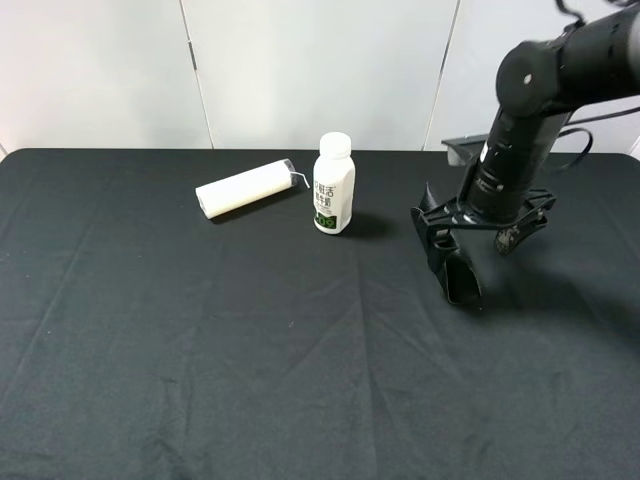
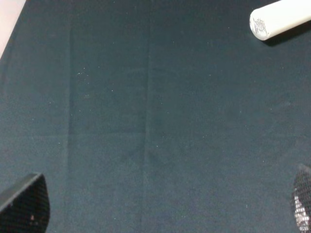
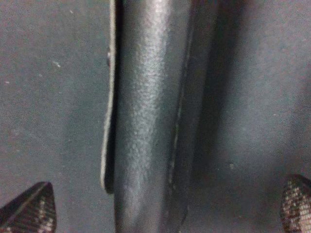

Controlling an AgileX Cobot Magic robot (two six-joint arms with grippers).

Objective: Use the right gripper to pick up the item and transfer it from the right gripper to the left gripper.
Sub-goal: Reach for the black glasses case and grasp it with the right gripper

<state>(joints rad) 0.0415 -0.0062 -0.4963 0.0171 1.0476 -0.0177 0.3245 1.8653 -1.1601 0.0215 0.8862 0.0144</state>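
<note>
The item (image 1: pixel 460 275), a long black grained soft case, lies on the black cloth at the right. It fills the middle of the right wrist view (image 3: pixel 146 121). My right gripper (image 1: pixel 478 222) is low over the case's far end, open, with a fingertip (image 3: pixel 31 208) on each side of the case. I cannot tell whether it touches the case. My left gripper (image 2: pixel 163 206) is out of the exterior high view. In the left wrist view it is open and empty above bare cloth, with only its fingertips (image 2: pixel 24 206) showing.
A white cylindrical tube (image 1: pixel 245 187) lies at the back left and also shows in the left wrist view (image 2: pixel 279 19). A white bottle with a green label (image 1: pixel 334 184) stands upright beside it, left of the case. Black cloth (image 1: pixel 250 350) covers the table.
</note>
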